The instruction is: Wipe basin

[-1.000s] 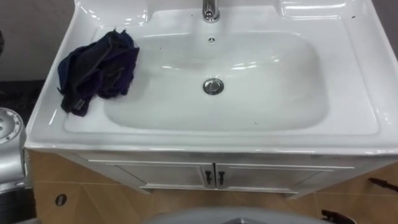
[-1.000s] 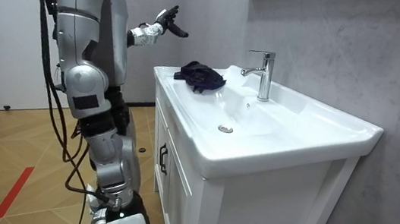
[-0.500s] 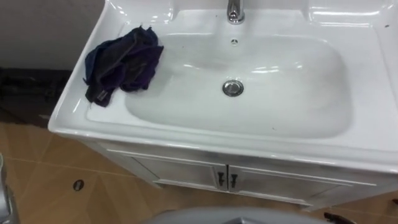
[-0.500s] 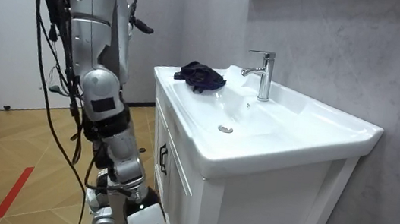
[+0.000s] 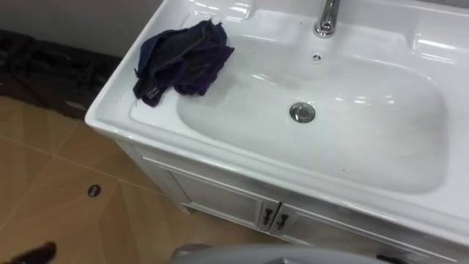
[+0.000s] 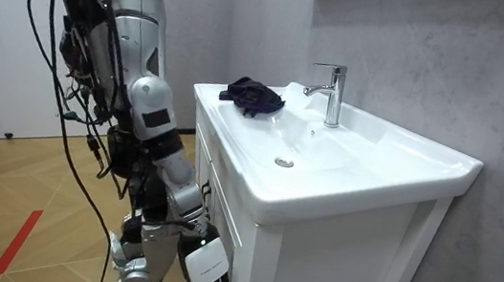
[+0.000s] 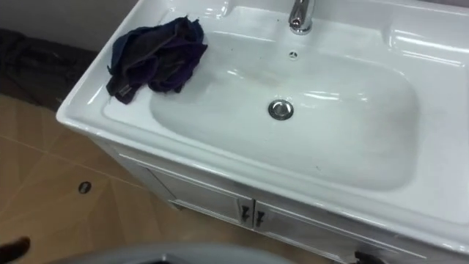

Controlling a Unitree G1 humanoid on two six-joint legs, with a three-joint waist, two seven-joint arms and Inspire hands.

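Robot has closed in on the vanity since 1 s ago; in the room view its raised arm has come down; eye views have swung w/ the head, things on the basin unmoved.

White basin on a cabinet; bowl bare, no obvious dirt.
Dark blue cloth bunched on the rim at the basin's rear left corner, one edge lapping toward the bowl; long axis approx. front-left to rear-right.
Chrome tap at rear centre; drain mid-bowl.

Right hand hangs low by the cabinet front, fingers loose, holding nothing.
Dark tip at lower left is prob. the left hand; can't tell its fingers.

Cloth lies ahead and to robot's left, so left arm is nearer.
Cloth on the rim fits both pre-wipe and set down after.
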